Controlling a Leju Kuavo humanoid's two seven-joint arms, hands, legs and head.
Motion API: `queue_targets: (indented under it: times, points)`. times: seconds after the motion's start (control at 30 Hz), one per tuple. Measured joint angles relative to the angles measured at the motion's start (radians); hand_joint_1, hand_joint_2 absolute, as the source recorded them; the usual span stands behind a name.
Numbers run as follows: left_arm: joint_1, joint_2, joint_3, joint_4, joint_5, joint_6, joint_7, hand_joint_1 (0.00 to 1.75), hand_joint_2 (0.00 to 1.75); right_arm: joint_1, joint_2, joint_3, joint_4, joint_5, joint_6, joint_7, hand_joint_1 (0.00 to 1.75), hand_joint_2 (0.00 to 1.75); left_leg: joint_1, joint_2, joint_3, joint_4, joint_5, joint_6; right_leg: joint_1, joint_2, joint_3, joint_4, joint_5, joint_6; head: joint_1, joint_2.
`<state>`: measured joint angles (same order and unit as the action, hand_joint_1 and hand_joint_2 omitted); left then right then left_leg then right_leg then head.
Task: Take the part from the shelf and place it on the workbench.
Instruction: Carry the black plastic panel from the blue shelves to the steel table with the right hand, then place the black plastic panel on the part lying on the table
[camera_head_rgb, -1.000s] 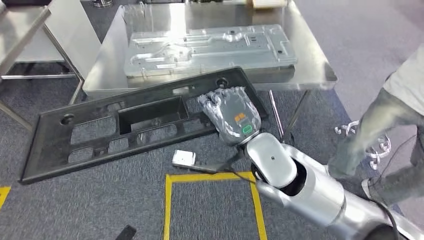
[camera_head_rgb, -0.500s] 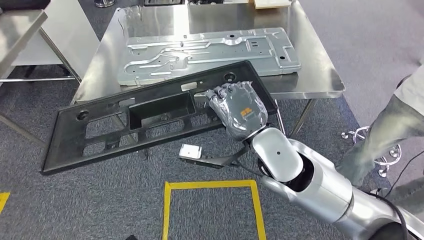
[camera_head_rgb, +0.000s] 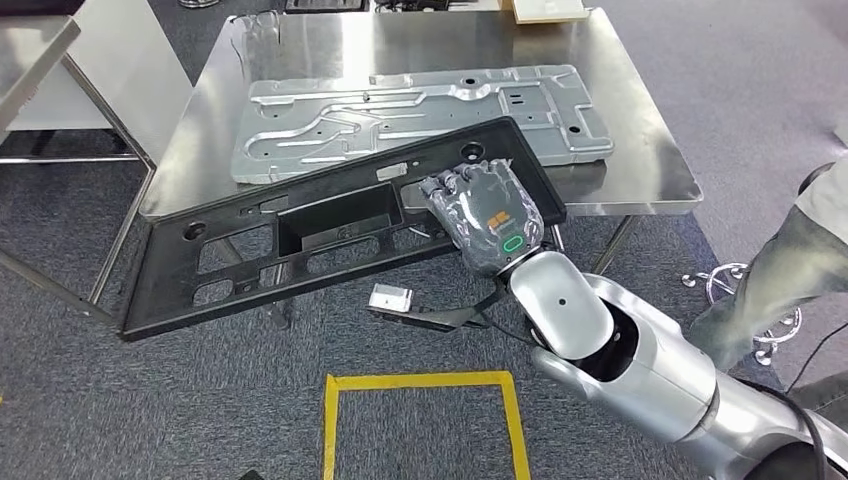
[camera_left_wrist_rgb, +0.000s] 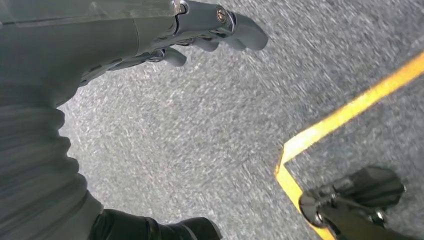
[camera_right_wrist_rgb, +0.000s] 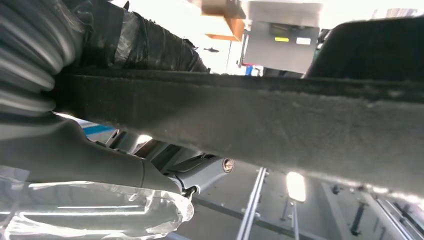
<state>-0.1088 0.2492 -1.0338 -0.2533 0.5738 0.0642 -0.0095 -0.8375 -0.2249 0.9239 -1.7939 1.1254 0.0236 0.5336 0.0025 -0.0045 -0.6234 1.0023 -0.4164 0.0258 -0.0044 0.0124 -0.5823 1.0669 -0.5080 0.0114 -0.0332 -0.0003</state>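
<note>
Steel workbench (camera_head_rgb: 640, 150) fills the upper centre of the frame, and the long black part (camera_head_rgb: 330, 235) slants from lower left to upper right across its near edge, gripped at that upper-right end by the right hand (camera_head_rgb: 490, 215), with the left hand (camera_left_wrist_rgb: 200, 30) hanging empty, fingers loosely curled.

No readable text; right hand (camera_head_rgb: 492, 220) bears an illegible orange mark

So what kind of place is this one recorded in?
Likely a factory-style workshop or test cell: a stainless-steel workbench bearing a stamped grey metal panel, and yellow floor-marking tape on grey carpet.
</note>
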Motion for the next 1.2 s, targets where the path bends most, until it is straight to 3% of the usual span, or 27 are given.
queue_targets:
  times: [0.1, 0.13, 0.2, 0.27, 0.33, 0.5, 0.53, 0.6, 0.67, 0.7, 0.73, 0.8, 0.83, 0.87, 0.97, 1.03, 1.07, 1.13, 1.2]
  points:
    - [-0.002, 0.001, 0.000, 0.000, 0.000, 0.000, 0.000, 0.00, 1.75, -0.004, -0.007, 0.000, -0.003, 0.000, 0.000, 0.000, 1.75, 1.75, 0.001, 0.001, 0.016, -0.005, -0.011, 0.012, 0.000, -0.003, -0.098, 0.170, -0.063, 0.008, 0.001, 0.000]
    - [-0.002, 0.001, 0.000, 0.000, 0.000, 0.000, 0.000, 0.00, 1.75, -0.004, -0.009, 0.000, -0.003, 0.000, 0.000, 0.000, 1.75, 1.75, 0.000, 0.000, 0.020, -0.004, -0.016, 0.013, 0.000, -0.003, -0.131, 0.214, -0.068, 0.009, 0.001, 0.000]
    - [-0.002, 0.001, 0.000, 0.000, 0.000, 0.000, 0.000, 0.00, 1.75, -0.004, -0.014, 0.000, -0.003, 0.000, 0.000, 0.000, 1.75, 1.75, 0.000, -0.002, 0.029, 0.002, -0.029, 0.013, -0.002, -0.003, -0.153, 0.213, -0.027, 0.011, 0.001, 0.000]
    - [-0.001, 0.000, 0.000, 0.000, 0.002, -0.002, 0.003, 0.00, 1.75, -0.004, -0.019, 0.000, -0.003, 0.000, 0.001, 0.000, 1.75, 1.75, 0.001, -0.005, 0.040, 0.013, -0.047, 0.009, -0.004, -0.003, -0.114, 0.102, 0.051, 0.006, 0.001, 0.000]
    - [-0.003, 0.000, 0.000, 0.000, 0.007, -0.008, 0.009, 0.00, 1.75, -0.007, -0.022, 0.000, -0.004, -0.001, 0.001, 0.000, 1.75, 1.75, -0.002, -0.007, 0.043, 0.024, -0.062, 0.000, -0.003, -0.003, -0.073, 0.008, 0.086, -0.001, 0.000, 0.000]
    - [-0.003, 0.002, 0.000, 0.000, 0.016, -0.021, 0.019, 0.00, 1.75, -0.012, -0.027, 0.000, -0.006, -0.004, 0.001, -0.001, 1.75, 1.75, -0.003, -0.005, 0.035, 0.048, -0.086, -0.021, -0.004, 0.000, -0.053, -0.023, 0.080, -0.020, -0.003, 0.000]
    - [-0.004, 0.003, 0.000, 0.000, 0.017, -0.022, 0.019, 0.00, 1.75, -0.013, -0.027, 0.000, -0.006, -0.004, 0.001, -0.001, 1.75, 1.75, -0.001, -0.003, 0.019, 0.083, -0.105, -0.026, -0.006, -0.001, -0.046, -0.028, 0.079, -0.024, -0.004, 0.000]
    - [-0.005, 0.003, 0.000, 0.000, 0.019, -0.023, 0.021, 0.00, 1.75, -0.014, -0.028, 0.000, -0.006, -0.005, 0.001, -0.002, 1.75, 1.75, 0.002, -0.001, -0.048, 0.212, -0.157, -0.034, -0.006, -0.004, -0.038, -0.031, 0.074, -0.031, -0.006, 0.000]
    - [-0.003, 0.003, 0.000, 0.000, 0.021, -0.025, 0.023, 0.00, 1.75, -0.013, -0.029, 0.000, -0.006, -0.006, 0.001, -0.002, 1.75, 1.75, 0.006, -0.001, -0.110, 0.307, -0.172, -0.040, -0.006, -0.004, -0.032, -0.031, 0.069, -0.034, -0.006, 0.000]
    - [-0.002, 0.003, 0.000, 0.000, 0.022, -0.027, 0.024, 0.00, 1.75, -0.011, -0.029, 0.000, -0.006, -0.006, 0.001, -0.002, 1.75, 1.75, 0.008, -0.001, -0.117, 0.301, -0.149, -0.041, -0.007, -0.003, -0.028, -0.031, 0.066, -0.034, -0.006, 0.000]
    - [-0.001, 0.003, 0.000, 0.000, 0.023, -0.027, 0.025, 0.00, 1.75, -0.011, -0.030, 0.000, -0.006, -0.007, 0.000, -0.002, 1.75, 1.75, 0.010, -0.001, -0.105, 0.258, -0.110, -0.042, -0.007, -0.002, -0.023, -0.031, 0.062, -0.032, -0.006, 0.000]
    - [-0.001, 0.004, 0.000, 0.000, 0.024, -0.028, 0.026, 0.00, 1.75, -0.012, -0.031, 0.000, -0.006, -0.008, 0.000, -0.002, 1.75, 1.75, 0.010, 0.000, -0.049, 0.119, -0.033, -0.039, -0.006, 0.000, -0.013, -0.030, 0.054, -0.027, -0.006, 0.000]
    - [-0.002, 0.005, 0.000, 0.000, 0.026, -0.028, 0.027, 0.00, 1.75, -0.014, -0.031, 0.000, -0.006, -0.008, -0.001, -0.002, 1.75, 1.75, 0.008, 0.000, -0.025, 0.065, -0.016, -0.035, -0.005, 0.001, -0.012, -0.030, 0.051, -0.022, -0.006, 0.000]
    - [-0.003, 0.006, 0.000, 0.000, 0.028, -0.029, 0.027, 0.00, 1.75, -0.015, -0.031, 0.000, -0.006, -0.009, -0.001, -0.002, 1.75, 1.75, 0.006, -0.001, -0.011, 0.033, -0.011, -0.032, -0.005, 0.002, -0.012, -0.030, 0.049, -0.018, -0.006, 0.000]
    - [-0.003, 0.006, 0.000, 0.000, 0.034, -0.032, 0.027, 0.00, 1.75, -0.015, -0.032, 0.000, -0.006, -0.010, -0.002, -0.002, 1.75, 1.75, 0.004, -0.001, -0.004, 0.018, -0.018, -0.019, -0.003, 0.001, -0.010, -0.033, 0.046, -0.005, -0.006, 0.000]
    - [-0.002, 0.006, 0.000, -0.001, 0.034, -0.035, 0.027, 0.00, 1.75, -0.016, -0.034, 0.000, -0.006, -0.011, -0.003, -0.002, 1.75, 1.75, 0.008, 0.000, 0.006, 0.009, -0.017, -0.009, -0.001, -0.001, -0.019, -0.005, 0.024, 0.003, -0.005, 0.000]
    - [-0.002, 0.006, 0.000, -0.001, 0.034, -0.035, 0.027, 0.00, 1.75, -0.016, -0.035, 0.000, -0.006, -0.012, -0.004, -0.002, 1.75, 1.75, 0.009, 0.001, 0.011, 0.006, -0.018, -0.004, -0.001, -0.002, -0.039, 0.038, 0.000, 0.005, -0.005, 0.000]
    - [-0.003, 0.006, 0.000, -0.001, 0.035, -0.035, 0.027, 0.00, 1.75, -0.014, -0.038, 0.000, -0.006, -0.012, -0.006, -0.002, 1.75, 1.75, 0.007, 0.001, 0.016, 0.006, -0.023, 0.005, -0.001, -0.003, -0.108, 0.171, -0.056, 0.006, -0.005, 0.000]
    - [-0.003, 0.006, 0.000, -0.001, 0.034, -0.035, 0.027, 0.00, 1.75, -0.010, -0.039, 0.000, -0.006, -0.013, -0.006, -0.002, 1.75, 1.75, 0.005, 0.000, 0.019, 0.008, -0.028, 0.010, -0.001, -0.003, -0.165, 0.260, -0.071, 0.005, -0.005, 0.000]
